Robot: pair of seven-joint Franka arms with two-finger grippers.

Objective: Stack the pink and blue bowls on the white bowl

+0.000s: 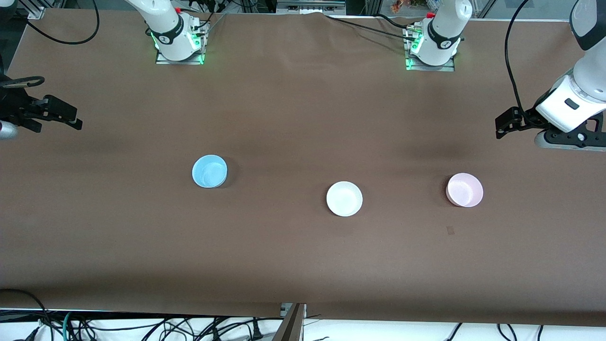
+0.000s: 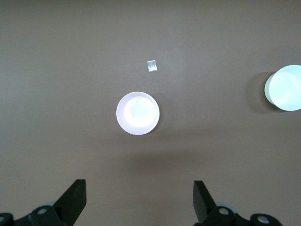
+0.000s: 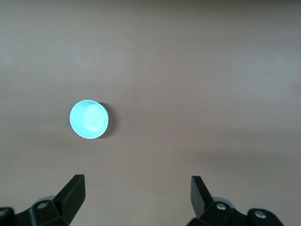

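1. Table (image 1: 293, 109), covered in brown, was seen to carry three bowls spread apart in a loose row, none touching another, so nothing had been stacked yet.
2. Left gripper (image 1: 509, 124) was held high over the left arm's end of the table, its fingers (image 2: 75, 197) spread wide and empty; it was judged to be waiting above its target so that a straight descent would be possible.
3. Right gripper (image 1: 59, 116) was held likewise over the right arm's end, fingers (image 3: 73, 195) wide apart, nothing carried.
4. White bowl (image 1: 344, 198) was set between the other two, well apart from both grippers, and was judged to serve as the base of the stack.
5. Pink bowl (image 1: 464, 189) was found below and just ahead of the left gripper, centred between its open fingers in the left wrist view (image 2: 138, 113).
6. Blue bowl (image 1: 209, 171) was found ahead of the right gripper, off toward one finger in the right wrist view (image 3: 89, 118).
7. Scrap of tape (image 2: 151, 66) was noted near the pink bowl.
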